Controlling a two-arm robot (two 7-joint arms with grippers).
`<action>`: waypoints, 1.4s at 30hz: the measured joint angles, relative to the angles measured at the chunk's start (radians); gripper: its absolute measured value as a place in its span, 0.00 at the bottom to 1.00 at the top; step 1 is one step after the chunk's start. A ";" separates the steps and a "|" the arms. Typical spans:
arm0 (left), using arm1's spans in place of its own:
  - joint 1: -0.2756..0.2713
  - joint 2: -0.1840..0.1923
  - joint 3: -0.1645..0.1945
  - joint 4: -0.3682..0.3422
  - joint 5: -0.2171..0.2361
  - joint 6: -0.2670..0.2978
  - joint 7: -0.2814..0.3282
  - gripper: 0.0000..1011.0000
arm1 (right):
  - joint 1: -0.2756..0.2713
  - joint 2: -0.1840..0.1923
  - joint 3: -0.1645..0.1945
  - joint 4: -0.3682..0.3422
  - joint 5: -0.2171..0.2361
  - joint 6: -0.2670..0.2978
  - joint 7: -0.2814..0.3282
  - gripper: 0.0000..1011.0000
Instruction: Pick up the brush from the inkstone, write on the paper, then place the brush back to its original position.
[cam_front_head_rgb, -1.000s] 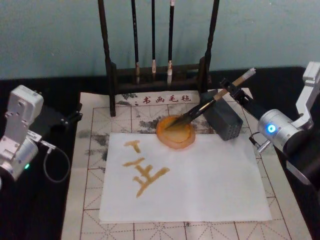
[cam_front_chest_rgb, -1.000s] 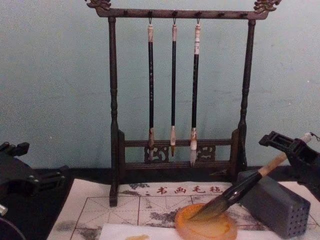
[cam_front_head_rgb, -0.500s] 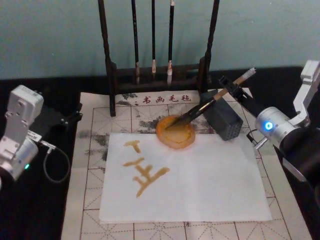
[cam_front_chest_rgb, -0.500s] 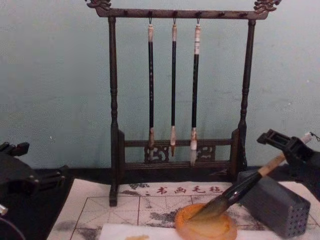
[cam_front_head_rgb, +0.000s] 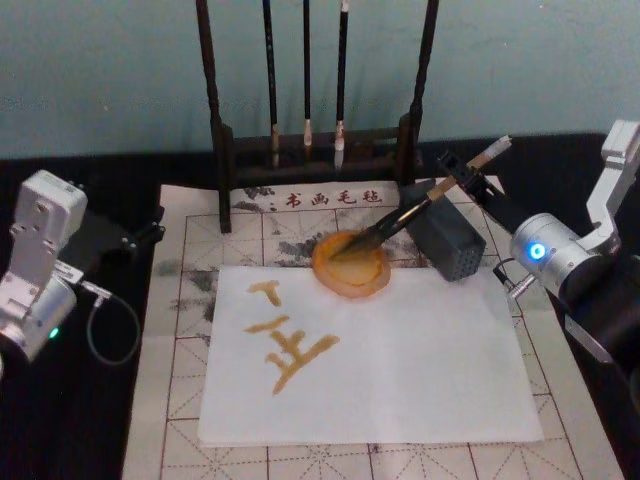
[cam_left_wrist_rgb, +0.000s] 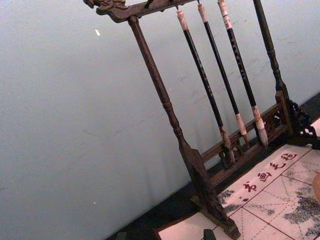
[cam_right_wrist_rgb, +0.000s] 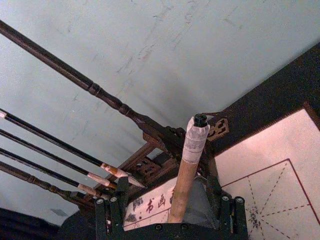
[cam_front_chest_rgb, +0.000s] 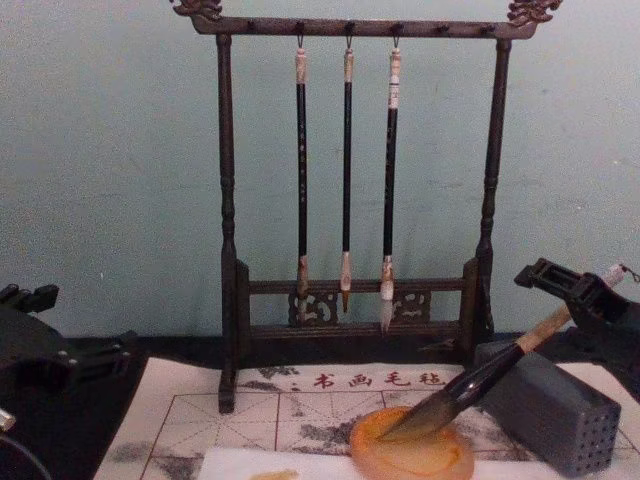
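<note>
Leaning with its bristle tip in the inkstone (cam_front_head_rgb: 346, 291), the brush (cam_front_head_rgb: 400, 215) passes over a grey block (cam_front_head_rgb: 452, 246), and its handle points toward 2 o'clock. The right gripper (cam_front_head_rgb: 458, 180) is around the upper handle, near the whitish cap. It is open: in the right wrist view a gap shows on both sides of the handle. The inkstone sits at the 12 o'clock edge of the paper (cam_front_head_rgb: 420, 360), which carries tan strokes (cam_front_head_rgb: 285, 345) on its 9 o'clock half. The left gripper (cam_front_head_rgb: 140, 235) is parked at 9 o'clock above the surface, well apart from the paper.
</note>
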 joint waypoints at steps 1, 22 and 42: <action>0.000 0.000 0.000 0.000 0.000 0.000 0.000 0.99 | 0.000 0.000 0.000 0.000 0.000 0.000 0.000 0.99; 0.000 0.000 0.000 0.000 0.000 0.000 0.000 0.99 | -0.001 -0.001 0.003 -0.001 -0.002 0.003 0.002 0.51; 0.000 0.000 0.000 0.000 0.000 0.000 0.000 0.99 | -0.002 -0.001 0.003 -0.001 -0.002 0.003 0.002 0.18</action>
